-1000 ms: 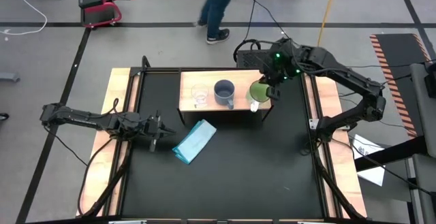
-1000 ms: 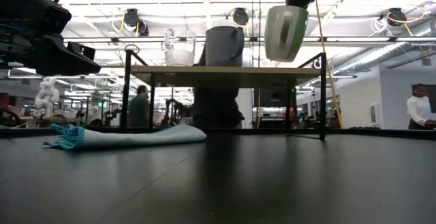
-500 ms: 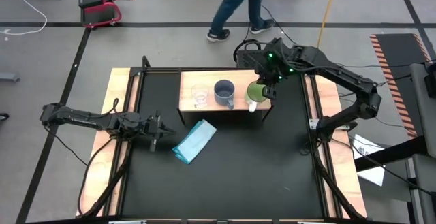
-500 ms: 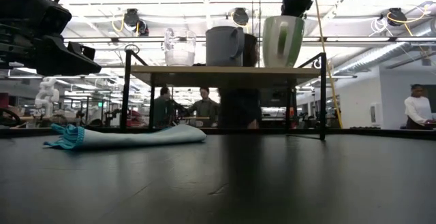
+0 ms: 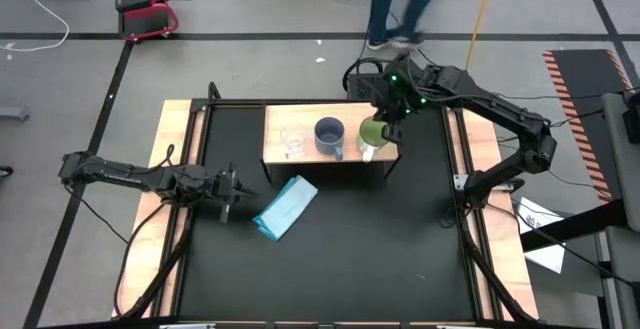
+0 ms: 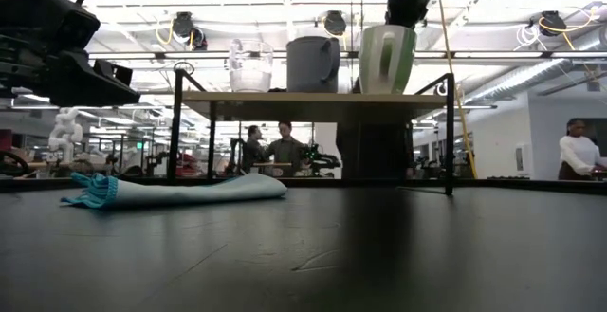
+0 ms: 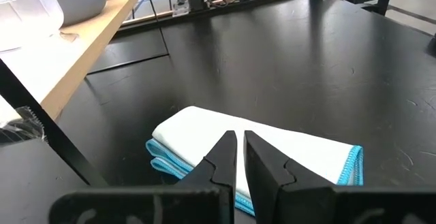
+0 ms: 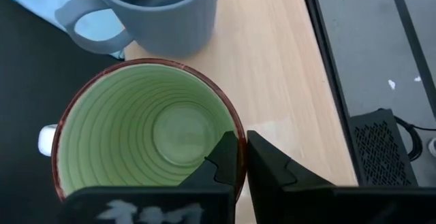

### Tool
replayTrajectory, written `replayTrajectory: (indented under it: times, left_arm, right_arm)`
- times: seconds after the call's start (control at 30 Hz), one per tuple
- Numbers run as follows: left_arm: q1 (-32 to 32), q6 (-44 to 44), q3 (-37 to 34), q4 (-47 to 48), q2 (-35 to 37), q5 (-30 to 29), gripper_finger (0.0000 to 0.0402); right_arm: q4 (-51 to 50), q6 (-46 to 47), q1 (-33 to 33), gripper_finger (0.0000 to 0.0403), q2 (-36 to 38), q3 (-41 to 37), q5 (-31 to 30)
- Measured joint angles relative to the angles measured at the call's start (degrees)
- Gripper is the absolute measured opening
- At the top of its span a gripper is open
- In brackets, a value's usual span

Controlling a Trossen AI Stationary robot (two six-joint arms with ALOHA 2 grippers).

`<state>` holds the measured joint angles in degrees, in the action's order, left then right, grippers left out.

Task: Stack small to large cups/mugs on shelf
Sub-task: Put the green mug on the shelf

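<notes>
On the light-wood shelf (image 5: 310, 157) (image 6: 313, 100) three vessels stand in a row. At the left is a clear glass cup (image 5: 293, 140) (image 6: 249, 65). In the middle is a grey-blue mug (image 5: 330, 135) (image 8: 153, 13). At the right is a lime-green mug (image 5: 376, 135) (image 6: 386, 59) with a white handle. My right gripper (image 5: 390, 119) (image 8: 238, 157) is shut on the green mug. My left gripper (image 5: 232, 191) (image 7: 238, 149) is shut and empty, low over the table. It is just left of the folded light blue cloth (image 5: 287, 207). My right gripper holds the green mug by its rim (image 8: 238, 130), on the side opposite the white handle (image 8: 46, 139). One finger (image 8: 221, 161) is inside the mug and one (image 8: 267, 164) is outside. The fingers come from above, pointing down. The mug stands upright with its base at the shelf top.
The cloth lies flat on the black table (image 5: 340, 259), in front of the shelf. A black box and cables (image 8: 381, 152) sit beyond the shelf's far right corner. A person (image 5: 400, 4) walks past the table's far edge. Other people stand in the room behind.
My right gripper has gone down and a little toward the table's left edge, toward the grey-blue mug, carrying the green mug. The mug was lifted and tilted; it now stands upright at the shelf top. The person beyond the far edge has walked to the right.
</notes>
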<state>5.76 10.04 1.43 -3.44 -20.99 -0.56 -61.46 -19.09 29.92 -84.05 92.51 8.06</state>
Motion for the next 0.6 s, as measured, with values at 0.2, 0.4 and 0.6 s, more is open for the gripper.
replayTrajectory:
  times: [0.2,0.4,0.6]
  left_arm:
    - [0.0,0.0,0.0,0.3,0.0,0.0,0.0031]
    - [0.0,0.2,0.0,0.3,0.0,0.0,0.0031]
    - [0.0,0.2,0.0,0.3,0.0,0.0,0.0031]
  right_arm:
    - [-0.1,-1.1,0.1,0.0006,0.0,0.0,-0.2]
    - [-1.3,-1.6,0.1,0.0006,0.1,0.0,-0.4]
    - [-0.2,-1.3,0.2,0.0007,-0.3,0.0,-0.4]
